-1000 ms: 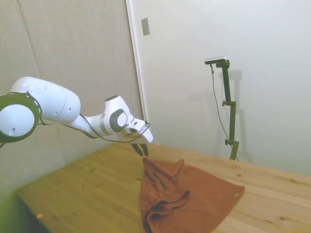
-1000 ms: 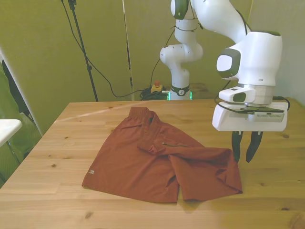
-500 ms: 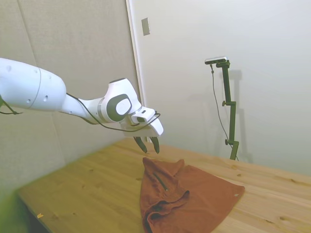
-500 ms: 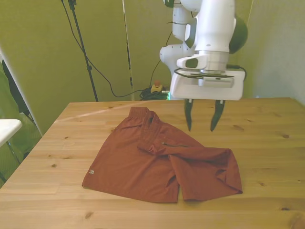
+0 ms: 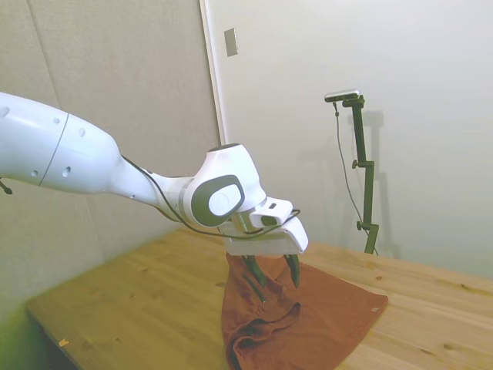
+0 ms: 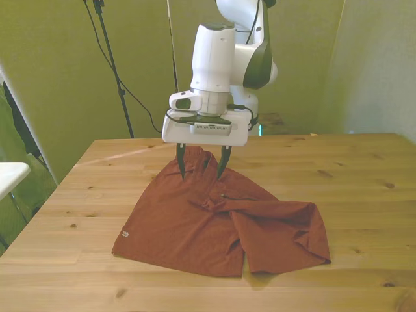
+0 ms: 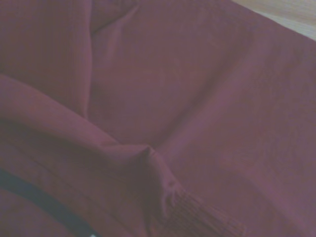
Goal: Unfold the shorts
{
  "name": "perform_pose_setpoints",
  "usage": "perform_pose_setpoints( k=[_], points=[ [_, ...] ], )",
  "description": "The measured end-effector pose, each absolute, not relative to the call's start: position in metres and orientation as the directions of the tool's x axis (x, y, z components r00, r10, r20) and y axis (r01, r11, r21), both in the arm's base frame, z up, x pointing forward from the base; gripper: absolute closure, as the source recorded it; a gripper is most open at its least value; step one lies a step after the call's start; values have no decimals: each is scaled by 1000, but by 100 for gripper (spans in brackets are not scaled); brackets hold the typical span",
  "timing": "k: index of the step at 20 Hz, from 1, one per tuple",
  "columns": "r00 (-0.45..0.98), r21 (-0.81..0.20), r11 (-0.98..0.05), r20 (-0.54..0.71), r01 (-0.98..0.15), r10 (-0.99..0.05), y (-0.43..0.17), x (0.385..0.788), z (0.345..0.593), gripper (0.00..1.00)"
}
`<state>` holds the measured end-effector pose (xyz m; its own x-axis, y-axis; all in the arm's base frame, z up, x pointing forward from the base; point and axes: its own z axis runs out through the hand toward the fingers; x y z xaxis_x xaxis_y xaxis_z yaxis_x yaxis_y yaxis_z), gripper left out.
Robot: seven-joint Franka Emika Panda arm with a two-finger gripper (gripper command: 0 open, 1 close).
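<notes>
- Hovering over the waistband end of the shorts [image 6: 214,218], the gripper [image 6: 202,169] points its fingers down, spread apart, gripping nothing; tips are well above the cloth, not touching it.
- Shorts lie on the wooden table [image 6: 364,188], rumpled, one leg folded over toward the front view's right, the other spread flat toward the front view's left.
- Small pale tag [image 6: 125,233] shows at the hem on the front view's left.
- Side view: shorts [image 5: 300,316] sit past the arm's white wrist housing, which blocks the waistband end; a bunched fold lies nearest that camera.
- Wrist view: frame is filled with rust fabric [image 7: 197,108], blurred; a ridge of folded cloth crosses it and a dark cord [image 7: 44,202] runs along one edge.
- Surroundings: a black light stand [image 6: 110,65] with trailing cable stands behind the table on the front view's left, well apart from the shorts.
</notes>
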<state>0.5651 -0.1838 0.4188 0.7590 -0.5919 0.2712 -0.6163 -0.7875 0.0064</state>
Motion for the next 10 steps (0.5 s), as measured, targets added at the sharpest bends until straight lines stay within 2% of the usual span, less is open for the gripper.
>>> perform_pose_setpoints(
  k=[6, 7, 10],
  points=[
    [782, -41, -812, 245, -582, -573, -207, 571, 378, 0],
    [784, -52, -814, 241, -579, -573, -208, 572, 375, 100],
    [789, -71, -819, 230, -570, -569, -205, 574, 368, 100]
  ],
)
